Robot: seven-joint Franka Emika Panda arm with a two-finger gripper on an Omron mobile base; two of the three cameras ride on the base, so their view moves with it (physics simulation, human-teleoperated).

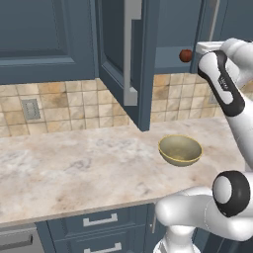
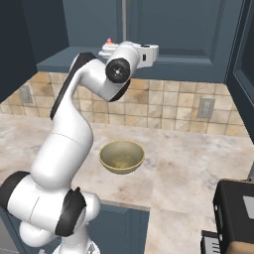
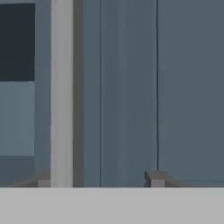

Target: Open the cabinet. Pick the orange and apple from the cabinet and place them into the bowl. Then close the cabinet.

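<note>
The cabinet [image 1: 44, 34] has one door [image 1: 114, 54] swung open toward me. On its shelf sits the dark red apple [image 1: 186, 55], just left of my white hand [image 1: 209, 47]. The orange is hidden. In the hand view my gripper [image 3: 99, 179] is open and faces the other door [image 3: 131, 87], which looks closed. That door's silver bar handle [image 3: 61, 92] rises just inside the left fingertip [image 3: 43, 179], and the right fingertip [image 3: 156, 178] is well clear of it. The golden bowl [image 1: 180, 149] stands empty on the counter below, also seen from the right [image 2: 122, 157].
A marble counter [image 1: 74, 168] runs under the cabinets, backed by a tiled wall with an outlet [image 1: 30, 109]. Blue drawers [image 1: 99, 220] sit below its front edge. A dark appliance [image 2: 238, 213] stands at the right. The open door's handle [image 1: 128, 49] juts out over the counter.
</note>
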